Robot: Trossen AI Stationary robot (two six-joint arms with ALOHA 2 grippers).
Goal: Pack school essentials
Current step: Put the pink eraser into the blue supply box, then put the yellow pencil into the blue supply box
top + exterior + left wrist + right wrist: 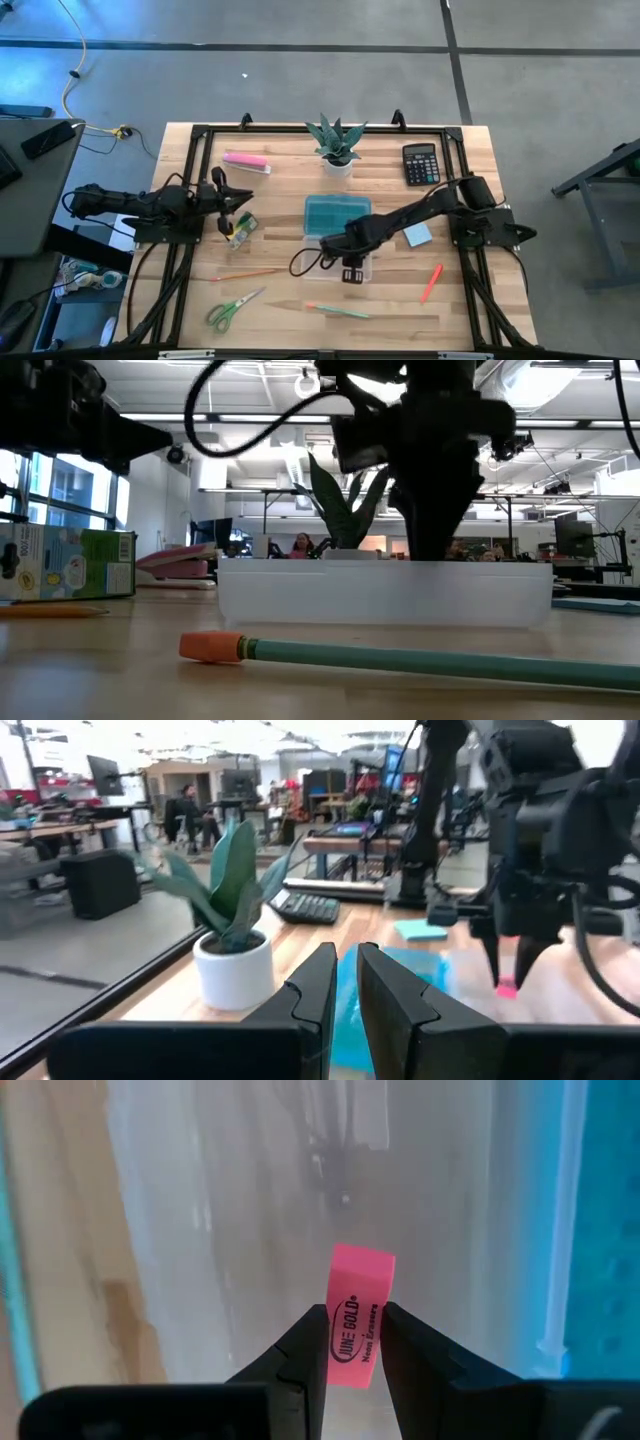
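Observation:
My right gripper [350, 262] points down over the clear case [340, 250], whose teal lid [337, 212] lies open toward the far edge, and it is shut on a small pink eraser [358, 1315]. My left gripper [348, 970] waits shut at the table's left side beside a small green box [240, 228]. Flat on the table lie the orange pencil [245, 272], the green-handled scissors [232, 310], the green pencil [338, 311], the red-orange pen [431, 283] and the light-blue sticky pad [417, 235]. My right gripper pinches the pink eraser by its narrow side edges between the two fingertips, coming from above and pointing down. The eraser's free end [507, 987] sticks out below the fingers, over the case's clear tray. Whether it touches the tray, I cannot tell.
A potted plant [336, 150], a black calculator [421, 163] and a flat pink bar [246, 161] stand along the far edge. In the low view the green pencil [420, 657] lies in front of the case [385, 595]. The green pencil lies between pen and scissors.

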